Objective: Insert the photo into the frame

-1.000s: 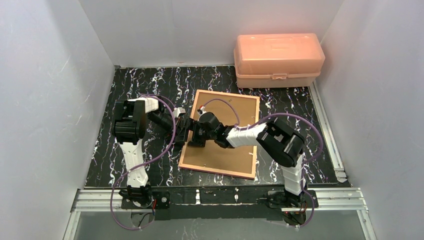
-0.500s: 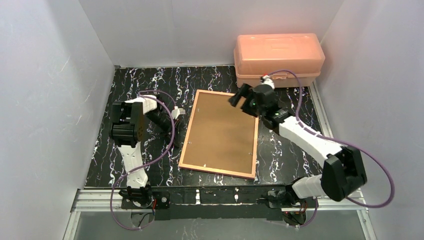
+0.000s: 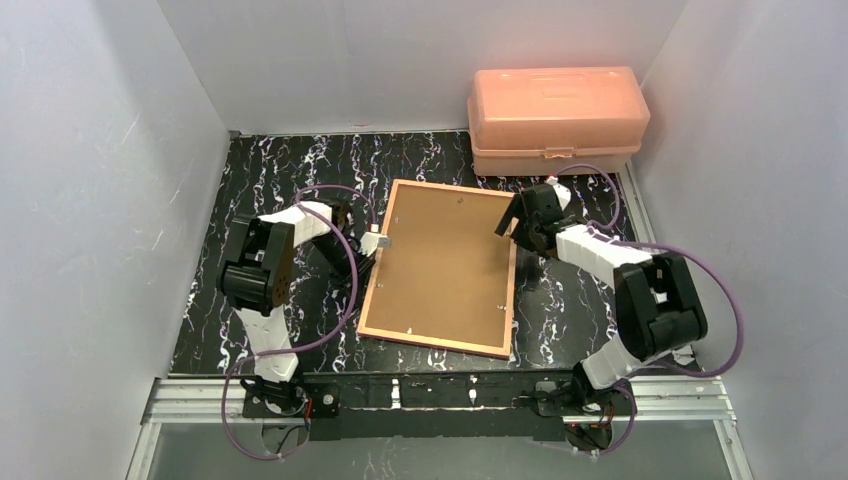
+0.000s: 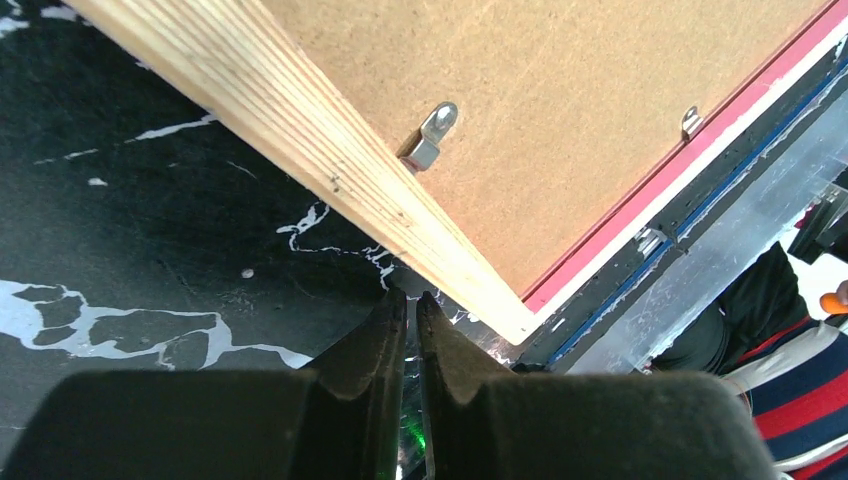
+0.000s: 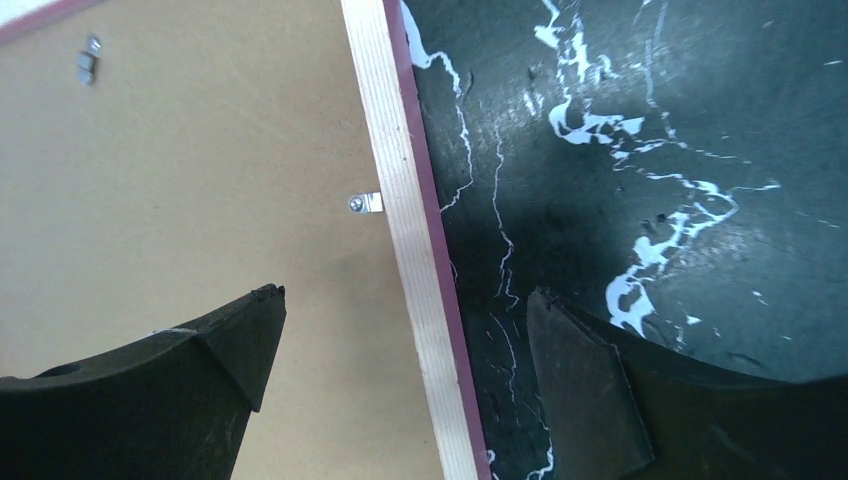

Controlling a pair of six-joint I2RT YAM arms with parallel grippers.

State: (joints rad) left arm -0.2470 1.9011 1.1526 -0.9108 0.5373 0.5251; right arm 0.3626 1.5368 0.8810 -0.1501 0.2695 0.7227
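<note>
- Two arm bases are bolted to the metal rail point(image 3: 440, 392) at the near edge of the black, white-veined table point(image 3: 290, 165).
- Just beyond the rail, the frame point(image 3: 436, 343) lies flat and face down near the middle of the table. Its tan wood back faces up, and a thin pink line shows along its outer side. It is turned a little, with its far end leaning to the right.
- A brown backing board point(image 3: 445, 265) fills the frame's opening, with small metal clips point(image 4: 430, 135) along the inner edge of the wood.
- The left gripper point(image 4: 410, 297) is at the frame's left side, low over the table and just beside the wood edge. Its fingers are pressed almost together with nothing between them. Whether the tips touch the wood cannot be told.
- Slightly farther back, the right gripper point(image 5: 405, 296) hangs over the frame's right side near the far corner. Its jaws are spread wide and hold nothing. One finger is above the backing board and the other above the bare table, with the wood edge running between them.
- Farthest back, a peach plastic box point(image 3: 555, 110) with its lid down stands at the table's far right, apart from the frame.
</note>
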